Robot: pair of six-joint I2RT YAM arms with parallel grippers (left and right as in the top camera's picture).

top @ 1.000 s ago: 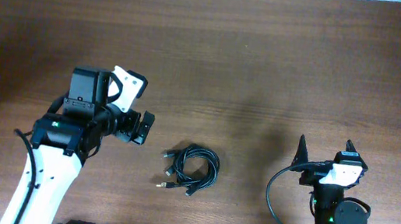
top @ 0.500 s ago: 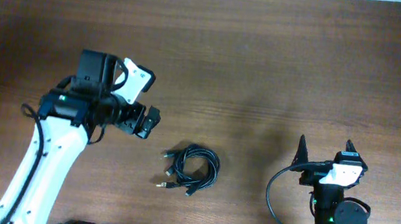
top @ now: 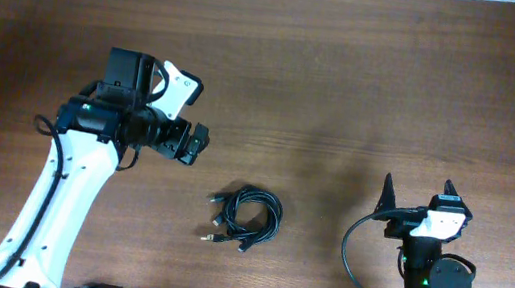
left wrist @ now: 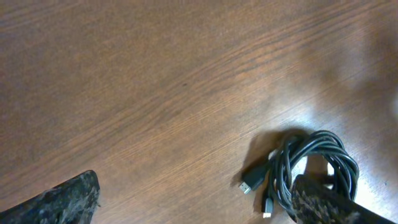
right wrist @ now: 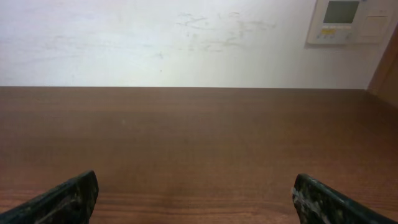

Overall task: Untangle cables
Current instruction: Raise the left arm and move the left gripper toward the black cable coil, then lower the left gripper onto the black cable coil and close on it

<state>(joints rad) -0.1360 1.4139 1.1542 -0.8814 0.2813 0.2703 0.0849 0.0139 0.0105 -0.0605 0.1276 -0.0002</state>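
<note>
1. We see the cables (top: pixel 245 218) lying as one small coiled bundle on the wooden table (top: pixel 368 79), toward the near edge and roughly midway between the two arms; nothing holds them.
2. In the left wrist view the bundle (left wrist: pixel 314 165) shows as several black loops laid over one another; two small plug ends stick out on its left side and rest on the wood.
3. The left gripper (top: pixel 193 143) sits to the left of the bundle and a little farther away, apart from it in the overhead view; its jaws stand wide apart with nothing between them.
4. From its own camera, one of the left fingers (left wrist: pixel 68 198) is at the lower left corner; the other overlaps the near edge of the coil in the picture, and we cannot tell whether it touches.
5. The right gripper (top: pixel 418 192) is at the near right of the table, well apart from the cables, pointing toward the far side; its jaws are spread and empty.
6. The right wrist view shows bare wood between the fingers (right wrist: pixel 68 198), a pale wall (right wrist: pixel 186 43) beyond, and a small wall panel (right wrist: pixel 345 22) at upper right.
</note>
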